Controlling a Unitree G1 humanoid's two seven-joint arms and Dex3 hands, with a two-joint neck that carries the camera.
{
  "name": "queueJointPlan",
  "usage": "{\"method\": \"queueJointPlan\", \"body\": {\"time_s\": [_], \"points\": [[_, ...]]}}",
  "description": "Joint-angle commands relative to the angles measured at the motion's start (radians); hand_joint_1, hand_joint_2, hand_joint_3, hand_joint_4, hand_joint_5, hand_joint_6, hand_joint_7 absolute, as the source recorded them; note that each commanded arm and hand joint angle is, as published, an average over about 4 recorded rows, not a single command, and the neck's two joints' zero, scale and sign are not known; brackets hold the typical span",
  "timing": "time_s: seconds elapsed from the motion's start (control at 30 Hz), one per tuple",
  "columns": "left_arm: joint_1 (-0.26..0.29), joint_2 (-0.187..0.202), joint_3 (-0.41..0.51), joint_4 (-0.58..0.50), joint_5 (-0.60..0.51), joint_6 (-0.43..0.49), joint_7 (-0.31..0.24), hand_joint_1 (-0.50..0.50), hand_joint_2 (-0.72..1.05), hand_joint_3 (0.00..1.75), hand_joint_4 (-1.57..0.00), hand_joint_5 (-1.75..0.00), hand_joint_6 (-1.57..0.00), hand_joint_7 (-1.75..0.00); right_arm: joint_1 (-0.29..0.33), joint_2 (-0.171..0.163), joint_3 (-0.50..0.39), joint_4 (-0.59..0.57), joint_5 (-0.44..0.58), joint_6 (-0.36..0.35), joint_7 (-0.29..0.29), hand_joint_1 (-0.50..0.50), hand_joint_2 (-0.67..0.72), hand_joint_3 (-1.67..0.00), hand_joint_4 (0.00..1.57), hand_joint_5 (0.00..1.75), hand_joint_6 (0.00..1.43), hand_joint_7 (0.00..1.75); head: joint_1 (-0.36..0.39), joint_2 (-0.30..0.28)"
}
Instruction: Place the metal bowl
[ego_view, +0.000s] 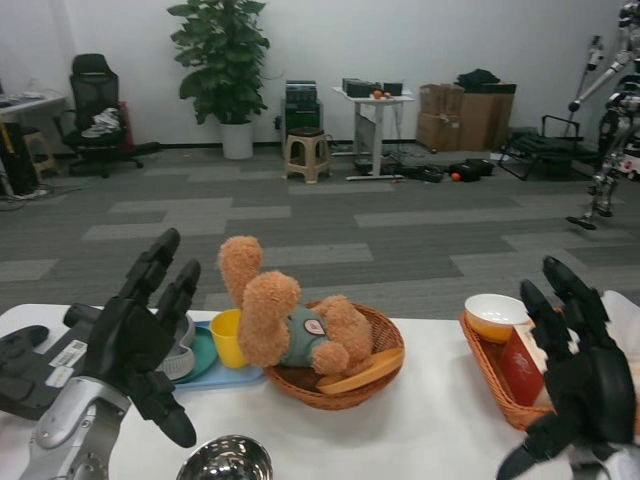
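Bowl (228, 459), metal, at near edge of white tabletop (420, 410), partly cut off by frame bottom, upright, untouched. Left hand (140, 335) raised above and left of it, fingers (160, 258) spread, empty. Right hand (580, 380) up at far right, fingers apart, empty, in front of rectangular wicker basket (490, 375). Teddy bear (285, 325) lying in round wicker basket (345, 390) mid-table. Yellow cup (226, 337) on blue tray (228, 376) alongside.

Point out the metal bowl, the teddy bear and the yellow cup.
metal bowl (226, 459), head view, on its shiny inner wall.
teddy bear (268, 322), head view, on its head.
yellow cup (226, 337), head view, on its side wall.
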Motion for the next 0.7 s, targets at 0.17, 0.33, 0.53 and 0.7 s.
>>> {"method": "queueJointPlan", "body": {"time_s": [0.17, 0.33, 0.53, 0.7], "points": [[0.016, 0.013, -0.019, 0.045, -0.006, 0.043, 0.005, -0.5, 0.23, 0.09, 0.0, 0.0, 0.0, -0.07, -0.039, 0.002, -0.009, 0.036, 0.006, 0.02, 0.001, 0.17, 0.72, 0.0, 0.01, 0.39, 0.0, 0.42, -0.026, -0.014], [0.012, 0.014, -0.02, 0.072, -0.011, 0.044, 0.005, -0.5, 0.16, 0.09, 0.0, 0.0, 0.0, -0.07, -0.039, 0.002, -0.008, 0.027, 0.004, 0.022, 0.001, 0.17, 0.72, 0.0, 0.0, 0.39, 0.0, 0.45, -0.017, 0.003], [0.006, 0.014, -0.018, 0.096, -0.043, 0.039, 0.005, -0.5, -0.06, 0.09, 0.0, 0.0, 0.0, -0.07, -0.039, 0.004, -0.008, 0.019, 0.001, 0.022, 0.001, 0.17, 0.72, 0.0, 0.0, 0.39, 0.0, 0.42, 0.002, 0.021], [-0.002, 0.013, -0.017, 0.13, -0.087, -0.023, 0.006, -0.5, -0.1, 0.09, 0.0, 0.0, 0.0, -0.07, -0.039, 0.005, -0.006, 0.017, 0.001, 0.022, 0.0, 0.17, 0.72, 0.0, 0.0, 0.39, 0.0, 0.47, 0.021, 0.036]]}}
